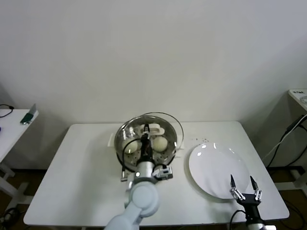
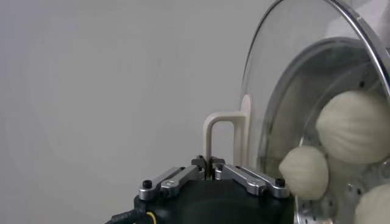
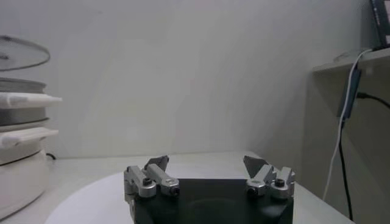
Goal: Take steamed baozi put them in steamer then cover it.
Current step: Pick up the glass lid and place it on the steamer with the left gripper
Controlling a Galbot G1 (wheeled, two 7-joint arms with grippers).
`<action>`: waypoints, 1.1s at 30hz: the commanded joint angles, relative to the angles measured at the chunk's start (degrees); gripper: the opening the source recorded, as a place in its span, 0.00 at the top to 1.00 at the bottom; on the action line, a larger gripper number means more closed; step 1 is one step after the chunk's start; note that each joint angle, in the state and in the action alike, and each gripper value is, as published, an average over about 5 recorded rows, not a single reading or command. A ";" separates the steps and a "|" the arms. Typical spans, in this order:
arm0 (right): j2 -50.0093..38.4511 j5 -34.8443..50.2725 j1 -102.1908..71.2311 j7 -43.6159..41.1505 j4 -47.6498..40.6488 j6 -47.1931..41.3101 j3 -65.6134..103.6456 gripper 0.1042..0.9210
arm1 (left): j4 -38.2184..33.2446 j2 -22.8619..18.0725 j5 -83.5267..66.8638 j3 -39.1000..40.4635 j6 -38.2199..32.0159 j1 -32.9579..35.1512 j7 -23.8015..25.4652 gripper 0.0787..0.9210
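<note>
The steamer (image 1: 121,134) stands mid-table with cream-white steamed baozi (image 1: 159,143) inside it; three of them (image 2: 350,125) show through the glass in the left wrist view. The clear glass cover (image 1: 169,120) hangs tilted just above the steamer, apart from its rim, as the right wrist view shows for the cover (image 3: 21,53) over the steamer (image 3: 18,115). My left gripper (image 1: 146,130) is shut on the cover's cream bar handle (image 2: 226,131). At the front right, my right gripper (image 1: 242,183) stands open and empty over the near edge of the white plate (image 1: 213,165).
The white table (image 1: 81,167) carries the steamer and the bare plate. A slightly higher side table (image 1: 9,124) stands at the far left. At the far right are a shelf (image 1: 298,95) and a hanging cable (image 1: 283,141).
</note>
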 commanded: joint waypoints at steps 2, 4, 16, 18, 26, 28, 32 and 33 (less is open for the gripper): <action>0.15 0.52 0.10 0.14 -0.36 0.82 0.01 0.12 | 4.63 -1.57 2.70 0.07 0.48 -1.51 0.38 0.93; 0.26 0.44 0.14 0.16 -0.38 0.83 0.00 0.12 | 4.89 -1.50 3.05 -0.35 0.42 -1.52 0.25 0.93; 0.87 0.09 -0.05 0.03 -0.27 1.01 -0.04 0.12 | 6.02 -0.44 4.18 -2.43 -0.44 -0.36 -0.60 0.93; 1.01 -0.03 -0.10 -0.02 -0.22 1.04 -0.08 0.12 | 6.13 -0.36 4.15 -2.57 -0.55 -0.28 -0.78 0.93; 1.15 -0.06 -0.05 -0.09 -0.16 1.03 -0.06 0.12 | 5.10 -0.06 2.89 -1.91 -1.27 0.03 -1.39 0.93; 1.15 -0.04 -0.07 -0.17 -0.13 0.89 -0.14 0.12 | 4.06 0.27 1.52 -1.32 -1.05 -0.09 -1.29 0.93; 0.88 -0.14 -0.26 -0.38 0.39 -0.17 -0.28 0.12 | 0.74 1.38 -1.98 -0.15 -0.31 -0.54 0.30 0.92; 0.75 -0.23 -0.35 -0.42 0.63 -0.68 -0.28 0.12 | -0.26 1.78 -3.10 0.09 -0.03 -0.62 0.88 0.90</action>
